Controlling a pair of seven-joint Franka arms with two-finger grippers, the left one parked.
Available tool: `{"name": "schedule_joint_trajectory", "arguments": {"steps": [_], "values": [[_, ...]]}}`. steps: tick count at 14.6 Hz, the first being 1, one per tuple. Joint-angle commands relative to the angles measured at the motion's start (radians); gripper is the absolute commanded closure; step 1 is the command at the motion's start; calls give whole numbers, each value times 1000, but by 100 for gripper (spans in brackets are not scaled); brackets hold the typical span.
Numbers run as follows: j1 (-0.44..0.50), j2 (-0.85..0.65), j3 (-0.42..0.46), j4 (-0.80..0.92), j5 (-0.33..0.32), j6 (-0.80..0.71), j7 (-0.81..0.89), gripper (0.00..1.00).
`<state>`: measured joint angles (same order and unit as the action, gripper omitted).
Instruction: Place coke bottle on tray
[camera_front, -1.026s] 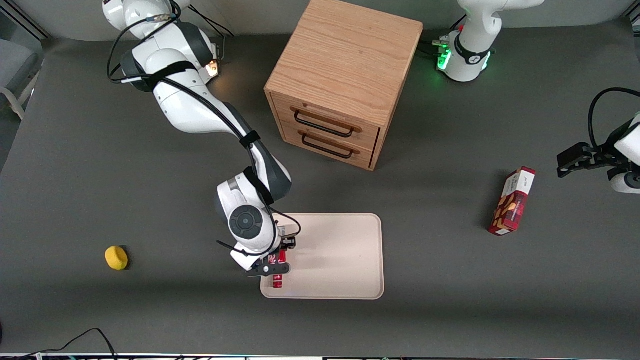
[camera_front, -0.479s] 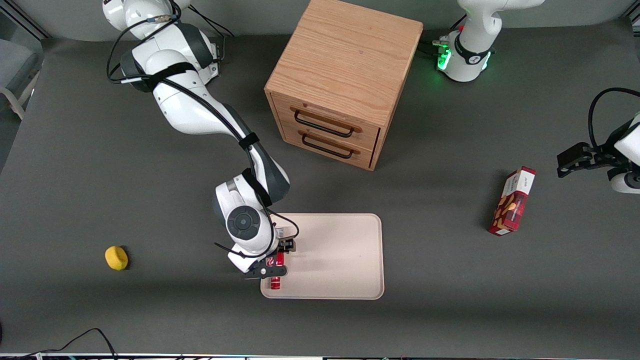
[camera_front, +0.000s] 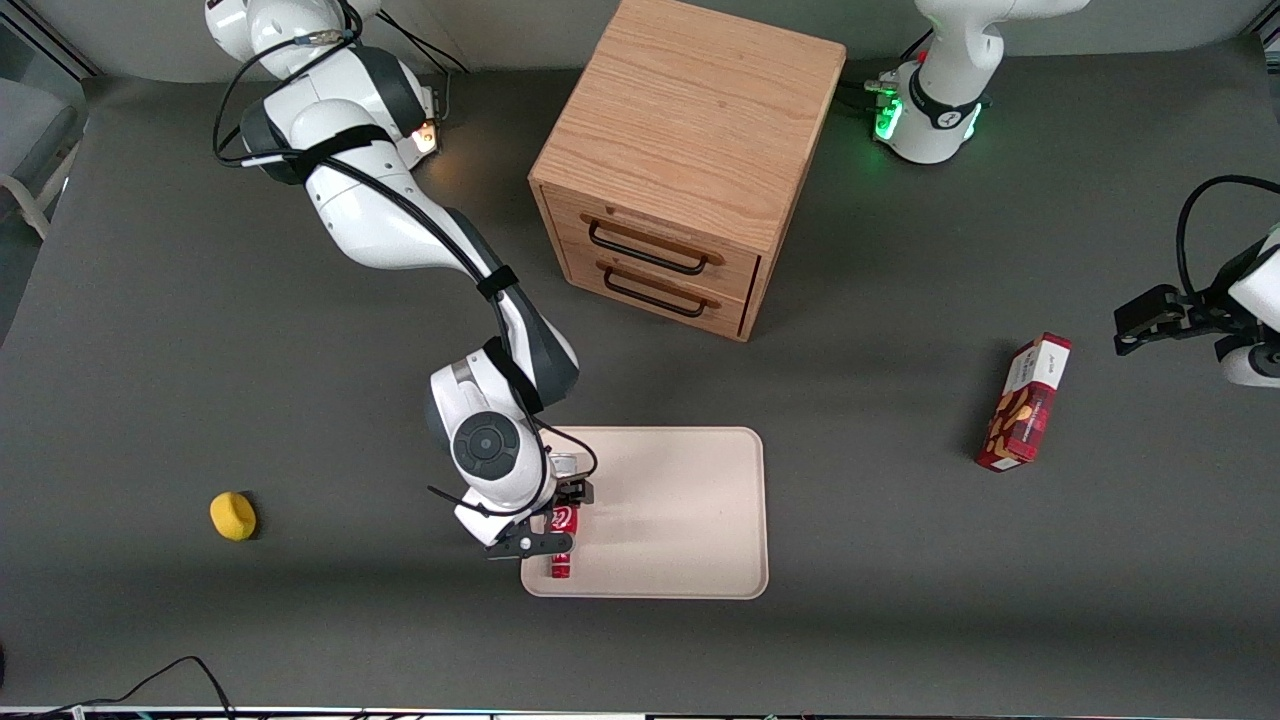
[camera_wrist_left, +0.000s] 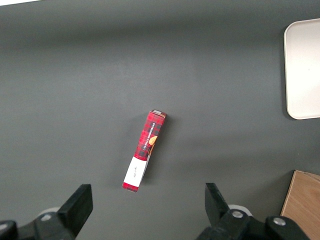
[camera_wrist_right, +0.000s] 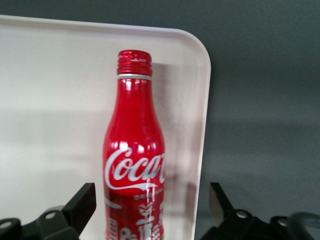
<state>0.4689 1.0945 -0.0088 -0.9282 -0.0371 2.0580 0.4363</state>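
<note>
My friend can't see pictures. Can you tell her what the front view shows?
The robot's hand is open around a red coke bottle lying on the beige tray. Farther from the camera stands a wooden drawer cabinet.

Right arm stretched low, pincer (camera_front: 556, 520) pointed downward, fingers (camera_wrist_right: 82, 202) spread apart.

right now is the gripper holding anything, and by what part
Nothing is held: the gripper is open, fingers apart from the coke bottle, which lies on the tray between them.
</note>
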Motion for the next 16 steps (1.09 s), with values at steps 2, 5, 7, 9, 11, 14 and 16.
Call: {"name": "schedule_joint_trajectory", "arguments": {"steps": [2,5,7,9,11,14,16], "values": [[7,8,-10,14,-12,5,22,0],[7,8,-10,14,-12,5,22,0],[7,8,-10,14,-12,4,24,0],[7,7,-10,14,-12,4,24,0],[7,5,-8,14,-12,4,24,0],[7,-11,-8,14,-9,-4,27,0],[7,-51,-7,12,0,-24,28,0]]}}
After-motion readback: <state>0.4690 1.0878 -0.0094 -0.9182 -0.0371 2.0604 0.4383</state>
